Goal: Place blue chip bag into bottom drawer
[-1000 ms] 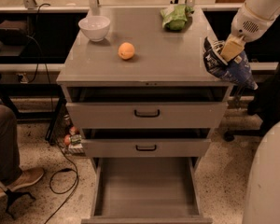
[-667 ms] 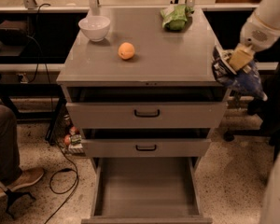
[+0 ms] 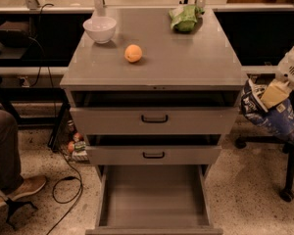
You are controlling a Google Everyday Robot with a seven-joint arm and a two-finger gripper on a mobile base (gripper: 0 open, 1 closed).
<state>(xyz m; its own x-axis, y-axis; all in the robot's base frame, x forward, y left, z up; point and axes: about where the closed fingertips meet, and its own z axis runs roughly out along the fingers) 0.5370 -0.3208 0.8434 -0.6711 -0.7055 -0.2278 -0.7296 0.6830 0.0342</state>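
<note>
The gripper [image 3: 274, 93] hangs off the right side of the grey cabinet [image 3: 157, 67], at about 3 o'clock from its top drawer [image 3: 186, 120]; its tan fingers [image 3: 271, 95] are closed narrowly on the upper part of the blue chip bag [image 3: 270, 117], which dangles in the air below and slants down toward 4 o'clock, clear of the cabinet and the floor; the bag sits just beside the cabinet's right edge, level with the top drawer's front. The bottom drawer [image 3: 152, 195] stands pulled far out at 6 o'clock, its plain grey inside showing; it lies well apart from the bag, down toward 7 o'clock from it. The top drawer and the middle drawer [image 3: 186, 155] are each open a crack. On the cabinet top, a white bowl [image 3: 99, 29] rests at 11 o'clock; an orange [image 3: 133, 53] lies near it, toward the middle; a green bag [image 3: 185, 17] sits at 1 o'clock. A person's trousered leg and shoe [image 3: 19, 187] show at 8 o'clock.
</note>
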